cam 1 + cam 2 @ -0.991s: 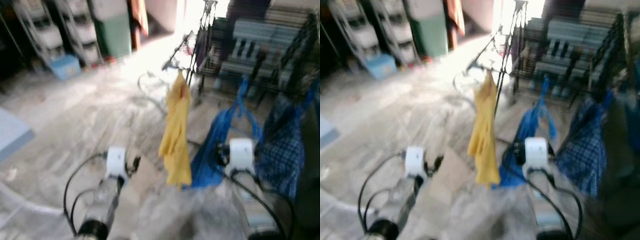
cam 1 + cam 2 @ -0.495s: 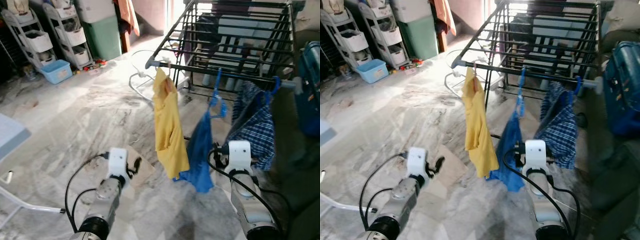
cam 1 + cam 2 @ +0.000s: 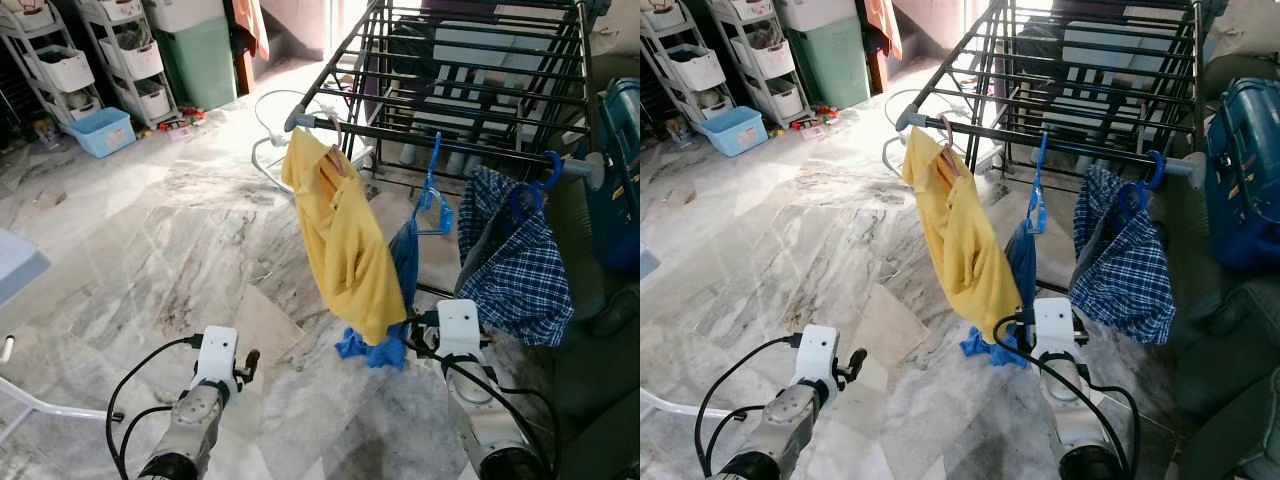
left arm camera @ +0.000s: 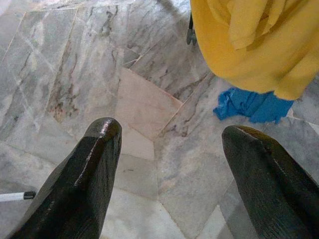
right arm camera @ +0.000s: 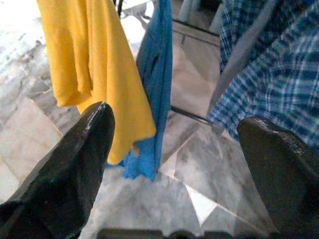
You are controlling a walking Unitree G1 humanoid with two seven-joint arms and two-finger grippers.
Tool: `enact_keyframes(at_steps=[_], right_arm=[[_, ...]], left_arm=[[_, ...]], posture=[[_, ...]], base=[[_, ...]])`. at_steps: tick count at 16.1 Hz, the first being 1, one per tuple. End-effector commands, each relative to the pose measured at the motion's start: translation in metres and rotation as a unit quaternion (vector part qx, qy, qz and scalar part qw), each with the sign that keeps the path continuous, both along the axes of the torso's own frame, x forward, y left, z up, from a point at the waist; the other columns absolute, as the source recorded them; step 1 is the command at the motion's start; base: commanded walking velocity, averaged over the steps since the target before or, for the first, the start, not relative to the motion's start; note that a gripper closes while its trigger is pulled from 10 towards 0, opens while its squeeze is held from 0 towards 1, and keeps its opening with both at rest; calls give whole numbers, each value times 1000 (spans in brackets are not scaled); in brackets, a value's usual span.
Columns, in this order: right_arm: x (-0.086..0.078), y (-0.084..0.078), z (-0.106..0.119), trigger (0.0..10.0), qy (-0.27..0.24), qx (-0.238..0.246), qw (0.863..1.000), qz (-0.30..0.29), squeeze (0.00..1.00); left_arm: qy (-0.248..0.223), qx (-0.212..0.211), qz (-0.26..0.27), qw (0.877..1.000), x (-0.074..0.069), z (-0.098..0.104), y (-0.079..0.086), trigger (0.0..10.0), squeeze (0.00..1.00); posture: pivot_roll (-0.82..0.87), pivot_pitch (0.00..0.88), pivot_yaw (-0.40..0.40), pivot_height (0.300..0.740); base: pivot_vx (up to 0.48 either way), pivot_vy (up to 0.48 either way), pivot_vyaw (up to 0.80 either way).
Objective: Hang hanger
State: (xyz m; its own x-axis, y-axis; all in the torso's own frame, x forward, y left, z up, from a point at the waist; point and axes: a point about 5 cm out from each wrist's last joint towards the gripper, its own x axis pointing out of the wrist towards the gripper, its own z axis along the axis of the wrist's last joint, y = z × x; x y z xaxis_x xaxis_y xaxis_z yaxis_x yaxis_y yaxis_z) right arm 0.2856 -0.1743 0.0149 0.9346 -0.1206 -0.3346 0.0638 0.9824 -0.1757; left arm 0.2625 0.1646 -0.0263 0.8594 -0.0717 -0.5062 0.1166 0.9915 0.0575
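A yellow shirt (image 3: 345,240) hangs by its hanger hook (image 3: 333,125) on the front bar of a black drying rack (image 3: 470,90), slanting down to the right. Behind it a blue garment (image 3: 406,268) hangs from a blue hanger (image 3: 432,195), its lower end bunched on the floor. A blue plaid shirt (image 3: 515,265) hangs further right. My left gripper (image 4: 167,144) is open over the marble floor, short of the yellow hem. My right gripper (image 5: 174,144) is open and low, facing the yellow and blue cloth, holding nothing.
White shelf units with baskets (image 3: 60,70), a green bin (image 3: 205,60) and a light blue tub (image 3: 105,130) stand at the back left. A blue suitcase (image 3: 622,150) and dark furniture (image 3: 1230,330) crowd the right. A white pole (image 3: 40,410) lies at my lower left.
The head view went from blurred to sharp and shifted. Both arms now sit lower in it. The yellow shirt has turned broadside and slants further right, covering more of the blue garment.
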Motion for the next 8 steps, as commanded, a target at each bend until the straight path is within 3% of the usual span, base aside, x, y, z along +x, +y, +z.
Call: enact_keyframes(at_steps=[1,8], right_arm=[[0,1,-2,10000,3,6,1000,-1,0],[-12,6,-23,10000,50,26,998,3,0]], left_arm=[[1,8,2,1000,-1,-1,4,10000,0],[41,11,3,999,-12,-11,13,10000,0]], posture=[[-233,0,37,740],[-237,0,45,740]], base=[[0,0,0],[0,0,0]])
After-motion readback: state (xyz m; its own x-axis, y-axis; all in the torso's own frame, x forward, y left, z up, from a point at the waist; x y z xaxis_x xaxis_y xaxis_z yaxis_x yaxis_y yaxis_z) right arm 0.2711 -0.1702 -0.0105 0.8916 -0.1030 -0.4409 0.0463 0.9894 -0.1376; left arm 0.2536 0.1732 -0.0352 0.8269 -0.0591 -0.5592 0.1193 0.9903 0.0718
